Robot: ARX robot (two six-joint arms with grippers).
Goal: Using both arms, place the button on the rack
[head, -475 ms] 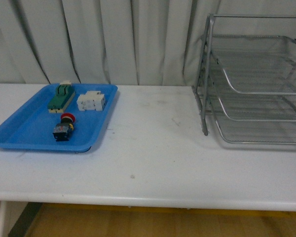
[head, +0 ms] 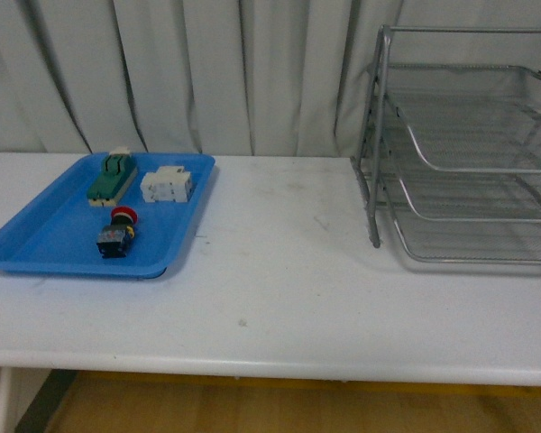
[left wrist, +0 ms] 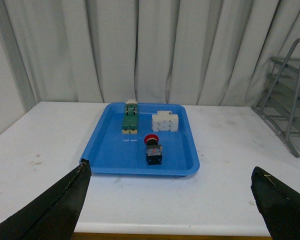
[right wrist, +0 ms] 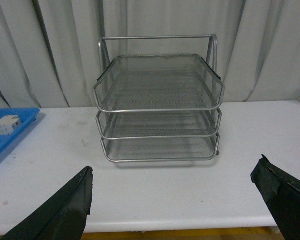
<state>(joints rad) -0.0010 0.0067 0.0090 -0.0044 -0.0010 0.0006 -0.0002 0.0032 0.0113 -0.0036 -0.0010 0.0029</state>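
White bench point(head: 270, 298), grey curtain point(head: 207, 72) behind it. Blue tray point(head: 36, 245) sits at the bench's left end, its far rim close to the back edge. Button point(head: 117, 233) lies on its side in the tray's front half, roughly mid-width, with the red cap toward the back edge and the black body toward the front rim; it touches neither other part. Green switch point(head: 111, 178) lies in the tray's back half, left of centre, long axis running front to back. White part point(head: 168, 185) is just beside it on the right, near the tray's back right corner. Rack point(head: 460, 144) stands at the bench's right end toward the back edge, well apart from the tray, with bare benchtop between them. It has three mesh tiers with their open fronts facing the front edge, and its right side runs out of the front view. Left claw point(left wrist: 170, 170) is spread wide and holds nothing, hanging off the front edge and facing the tray, the button framed between its fingers. Right claw point(right wrist: 175, 167) is likewise wide and holds nothing, off the front edge and squarely facing the rack's open fronts.
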